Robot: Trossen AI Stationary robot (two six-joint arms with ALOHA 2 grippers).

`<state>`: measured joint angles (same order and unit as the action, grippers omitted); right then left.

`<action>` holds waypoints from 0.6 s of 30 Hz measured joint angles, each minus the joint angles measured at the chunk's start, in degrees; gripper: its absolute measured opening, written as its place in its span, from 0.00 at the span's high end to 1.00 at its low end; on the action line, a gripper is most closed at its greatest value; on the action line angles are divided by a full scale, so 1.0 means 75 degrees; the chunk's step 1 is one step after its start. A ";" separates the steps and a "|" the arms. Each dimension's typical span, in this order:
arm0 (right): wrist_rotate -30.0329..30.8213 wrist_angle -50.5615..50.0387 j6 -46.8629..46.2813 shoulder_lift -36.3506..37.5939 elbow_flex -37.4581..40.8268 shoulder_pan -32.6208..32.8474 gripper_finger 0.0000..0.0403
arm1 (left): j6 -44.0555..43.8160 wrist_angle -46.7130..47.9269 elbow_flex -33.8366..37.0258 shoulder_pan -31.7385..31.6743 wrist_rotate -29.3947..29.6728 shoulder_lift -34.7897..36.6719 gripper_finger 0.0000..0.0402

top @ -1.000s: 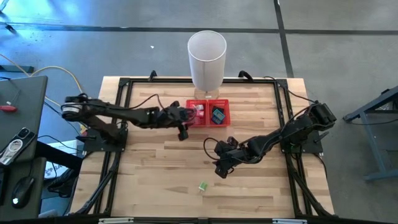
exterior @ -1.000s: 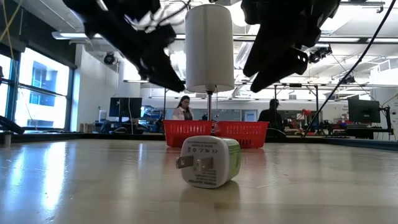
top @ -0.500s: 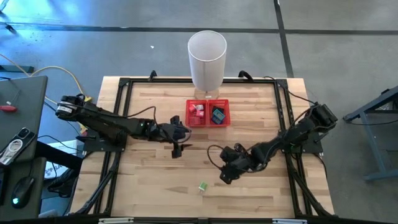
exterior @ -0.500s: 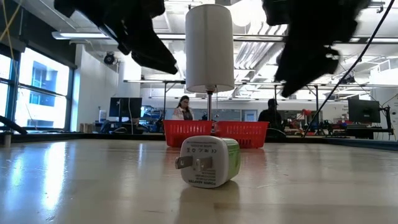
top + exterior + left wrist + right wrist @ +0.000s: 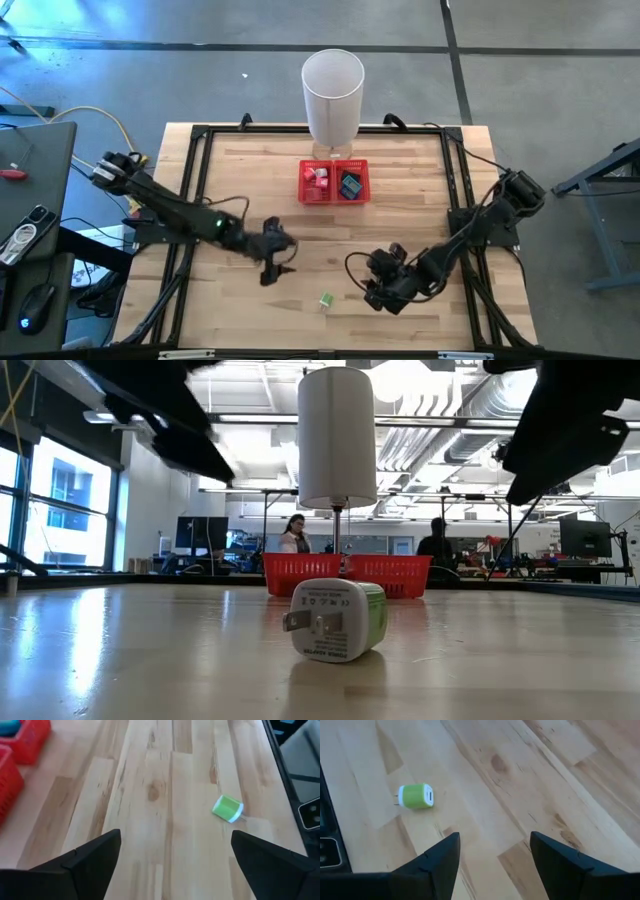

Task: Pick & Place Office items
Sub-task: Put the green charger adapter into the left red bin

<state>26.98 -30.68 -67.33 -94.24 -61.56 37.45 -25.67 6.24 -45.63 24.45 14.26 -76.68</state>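
While the green-white charger (image 5: pixel 326 299) lay alone on the tabletop (image 5: pixel 250 310) near its front edge, both empty hands, left hand (image 5: pixel 272 266) wide open, right hand (image 5: pixel 388 298) part-open, hovered nearby; best straddle its body squarely, prongs clear.

Both hands (image 5: pixel 272 262) (image 5: pixel 385 292) open, empty

A robotics lab in an open workshop hall: a wooden table (image 5: pixel 300 300) on concrete floor, monitors (image 5: pixel 200 530), exposed ceiling ducts (image 5: pixel 440 420), people (image 5: pixel 296 535) at benches.
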 joint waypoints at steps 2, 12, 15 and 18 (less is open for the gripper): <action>0.0029 0.0003 -0.0173 0.0000 0.0000 0.0091 0.43 | -0.0176 -0.0010 0.0000 0.0548 0.0841 -0.0040 0.08; 0.0781 0.0187 -0.0859 0.0000 0.0000 0.0671 0.43 | -0.0602 -0.1665 0.0003 0.2289 0.2606 -0.1345 0.08; 0.0826 0.0465 -0.0883 0.0000 0.0000 0.0717 0.43 | -0.0243 -0.2478 0.0003 0.2317 0.2289 -0.2078 0.08; 0.0829 0.0869 -0.0879 -0.0030 0.0000 0.0765 0.43 | -0.0180 -0.3265 0.0006 0.2342 0.2164 -0.2709 0.08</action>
<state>33.19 -24.16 -73.93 -94.46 -61.56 43.19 -27.02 -18.25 -45.58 42.01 30.49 -96.99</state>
